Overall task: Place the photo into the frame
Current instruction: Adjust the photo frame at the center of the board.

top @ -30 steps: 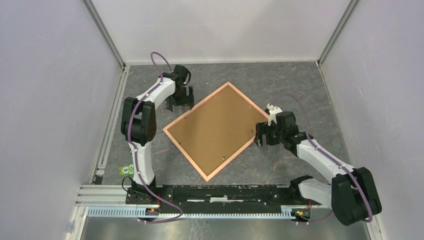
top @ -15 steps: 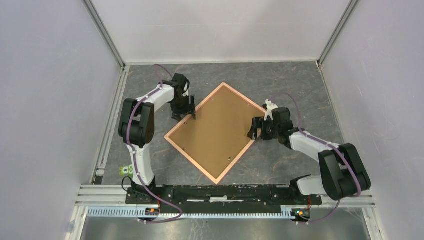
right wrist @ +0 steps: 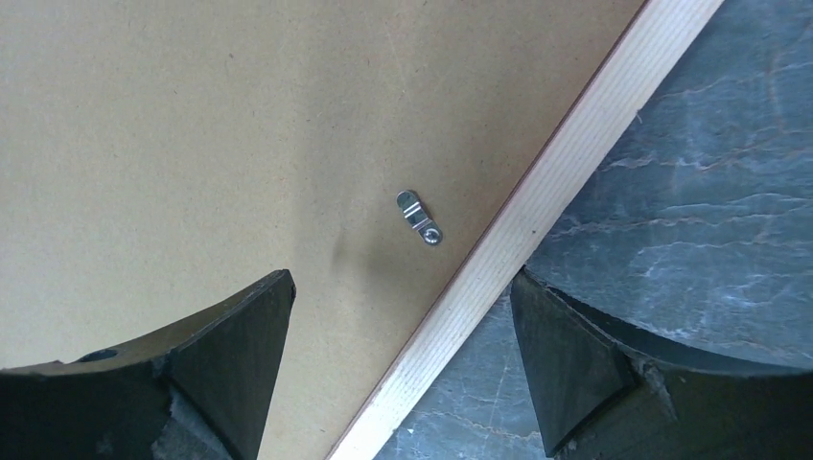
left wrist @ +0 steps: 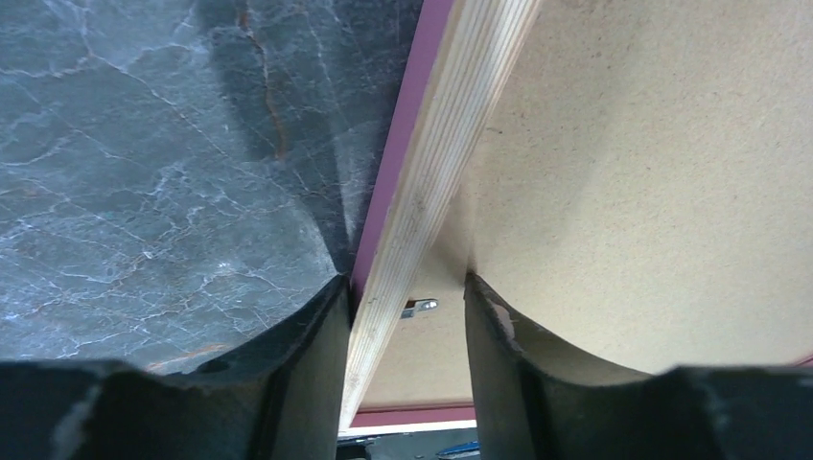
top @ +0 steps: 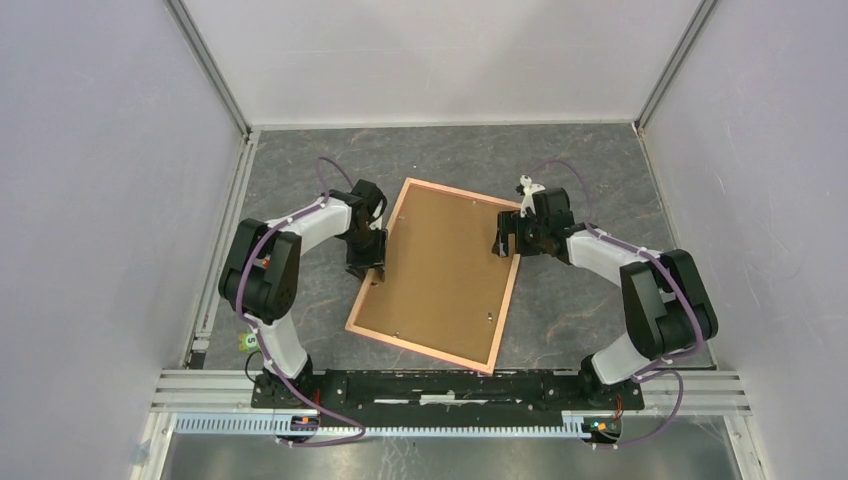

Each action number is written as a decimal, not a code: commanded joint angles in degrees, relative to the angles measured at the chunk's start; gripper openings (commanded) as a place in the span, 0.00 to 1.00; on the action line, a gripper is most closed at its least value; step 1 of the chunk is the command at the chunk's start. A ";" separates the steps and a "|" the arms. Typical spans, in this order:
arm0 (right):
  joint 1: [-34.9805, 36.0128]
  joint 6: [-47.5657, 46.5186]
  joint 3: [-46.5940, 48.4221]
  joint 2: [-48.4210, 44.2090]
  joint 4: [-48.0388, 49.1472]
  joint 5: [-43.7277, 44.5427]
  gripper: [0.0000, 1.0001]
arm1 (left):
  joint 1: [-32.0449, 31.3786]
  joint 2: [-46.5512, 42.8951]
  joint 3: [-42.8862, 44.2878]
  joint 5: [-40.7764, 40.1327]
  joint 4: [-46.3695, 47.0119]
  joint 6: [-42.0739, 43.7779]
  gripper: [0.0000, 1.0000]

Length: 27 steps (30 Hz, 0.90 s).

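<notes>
The frame (top: 420,348) lies face down near the middle of the table (top: 580,170), a little left of centre, its long sides running away from the arms and leaning slightly to the right; its thin salmon border shows all the way round from above. The brown board (top: 440,270) sits inside it, back upward, filling the opening; a small metal clip (right wrist: 419,218) lies on the board just inside the right-hand edge.

The left gripper (top: 368,262) is at the frame's left long side, about halfway along; from its wrist one finger (left wrist: 307,364) is beside the outer, pinkish face of the edge and the other on the inner side over the board, with the pale layered wood between them; it is still closing, not yet clamped on the frame's edge.

The right gripper (top: 505,240) is at the frame's right long side, near the far corner; its jaws stand wide apart, straddling the edge; one finger (right wrist: 240,355) hangs over the board and the other over the bare grey marbled table, neither pressing on the wood, so it holds nothing.

Both arms reach inward from their bases at the near edge, elbows bent outward.
</notes>
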 commanded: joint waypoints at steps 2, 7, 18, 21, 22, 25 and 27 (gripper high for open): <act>0.64 -1.46 4.54 -0.44 -1.52 3.76 0.89 | -0.94 -1.55 0.08 -0.06 2.05 0.08 0.47; 0.63 -2.70 6.82 0.79 -3.41 6.34 0.84 | -0.92 -1.20 -0.28 -1.11 2.09 0.91 0.43; 0.70 -5.15 10.14 4.04 -6.36 11.51 0.83 | -0.36 -2.35 3.63 4.12 2.30 -2.37 0.63; 0.70 -5.24 9.83 4.46 -6.10 11.51 0.83 | -0.27 -1.29 6.80 3.74 2.07 -3.88 0.63; 0.71 -5.25 9.76 4.64 -6.02 11.51 0.83 | -0.25 -0.50 8.18 3.39 1.69 -4.00 0.62; 0.70 -5.37 9.55 4.78 -5.94 11.42 0.83 | -0.25 1.90 10.95 1.71 0.68 -3.37 0.58; 0.71 -5.57 9.63 4.76 -5.92 11.51 0.82 | -0.28 3.46 11.72 1.17 0.07 -2.66 0.54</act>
